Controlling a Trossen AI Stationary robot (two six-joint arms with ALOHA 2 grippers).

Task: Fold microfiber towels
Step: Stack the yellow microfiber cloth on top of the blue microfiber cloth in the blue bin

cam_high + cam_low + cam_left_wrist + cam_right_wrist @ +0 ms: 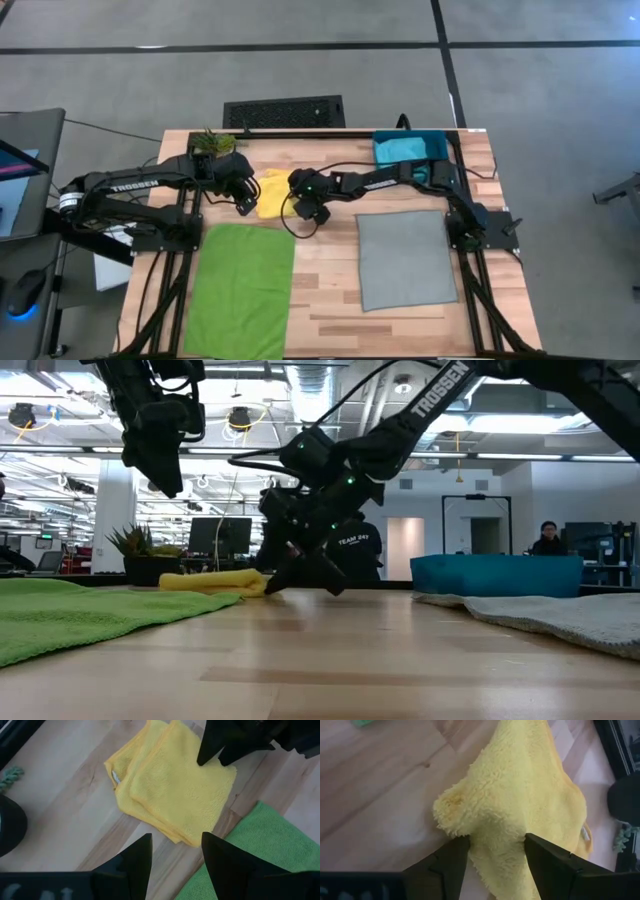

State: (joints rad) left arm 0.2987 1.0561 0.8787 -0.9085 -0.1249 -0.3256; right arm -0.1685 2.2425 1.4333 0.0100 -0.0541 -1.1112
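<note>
The yellow towel lies folded on the table at the far middle; it also shows in the left wrist view. My right gripper reaches in from the right and is closing on the towel's right-hand corner. My left gripper hangs open and empty above the towel's left side, well clear of the table in the low view. The lime green towel lies flat at the near left. The grey towel lies flat at the right. A light turquoise cloth shows at the far right. My right gripper has the yellow towel's corner between its two fingers; the folded pile fills the gap. The fingers slant down from the table's right side, tips at the table top. The towel's bulk lies on the table, with a tuft bulging beside one finger.
A dark teal-blue bin stands at the far right corner. A small potted plant stands at the far left edge. People stand in the room beyond the table. Bare wood shows between the green and grey towels.
</note>
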